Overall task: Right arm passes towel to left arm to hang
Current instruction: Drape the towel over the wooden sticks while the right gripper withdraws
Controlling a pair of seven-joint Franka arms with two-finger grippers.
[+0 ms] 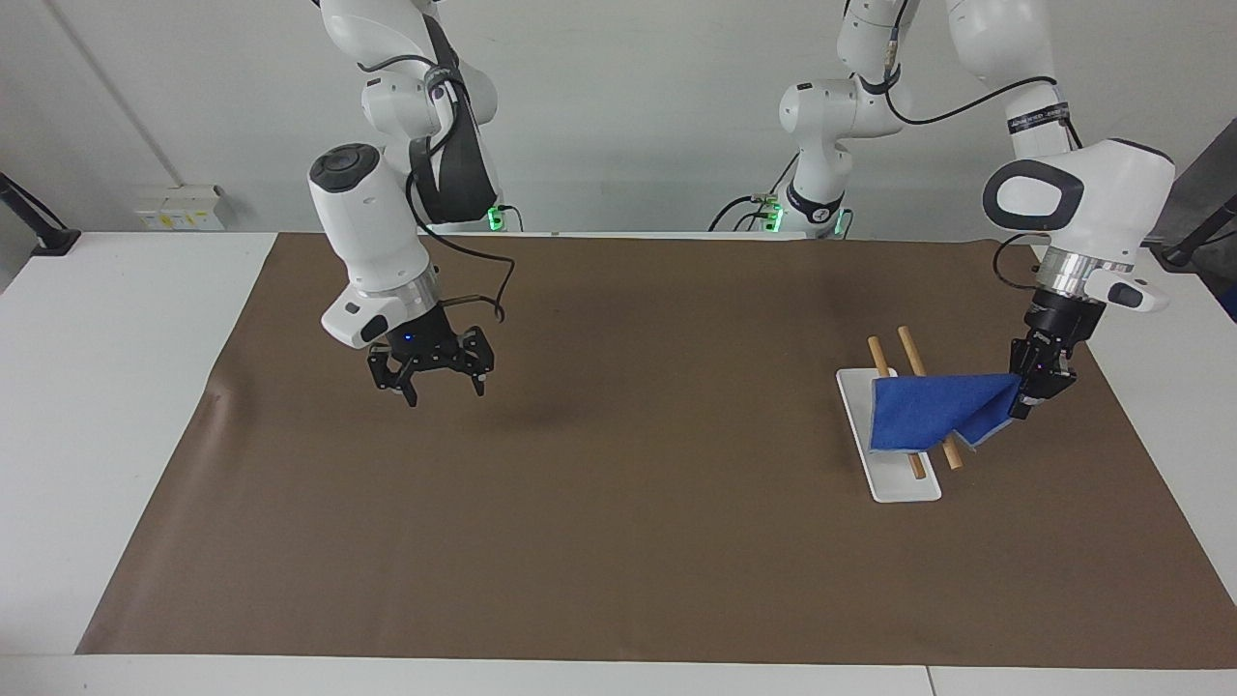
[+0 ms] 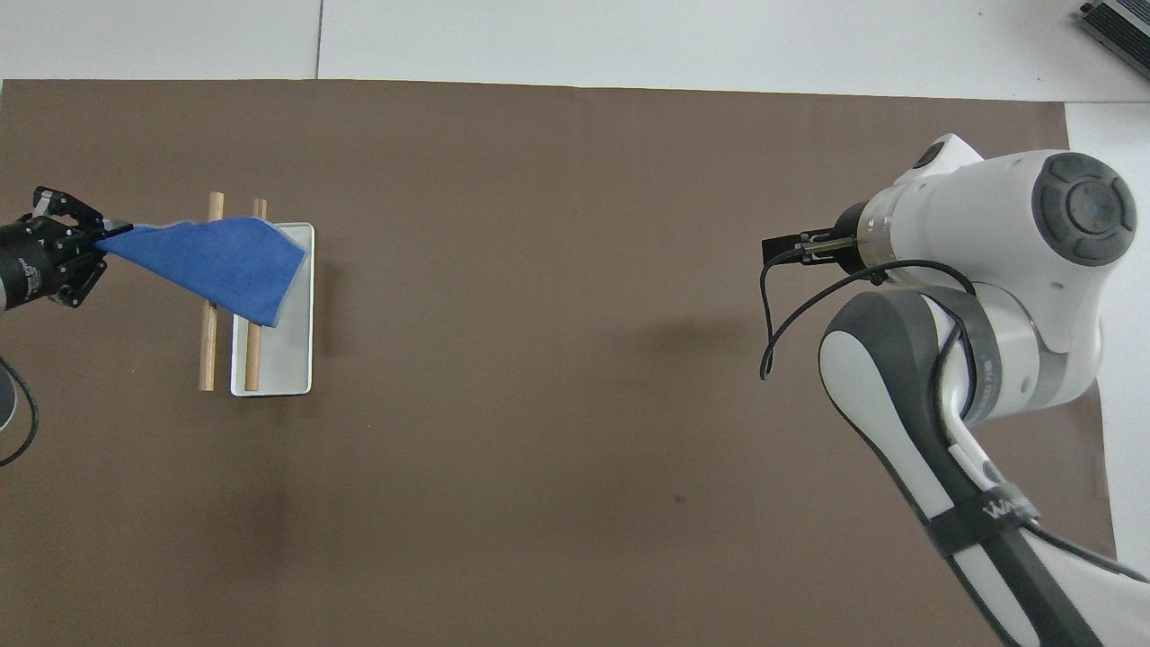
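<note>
Right hand, fingers spread and empty, hangs over the brown mat toward the right arm's end of the counter; having no part in the hanging, this arm is moving away from the work. Toward the left arm's end stands a rack: two wooden rods side by side over a white base tray. The towel lies draped across both rods, one corner clamped in the left hand, whose fingertips meet on the cloth. The pinched corner is held out past the outer rod, so the cloth spans the rods instead of bunching. By this reading the handover is done and only release remains.
</note>
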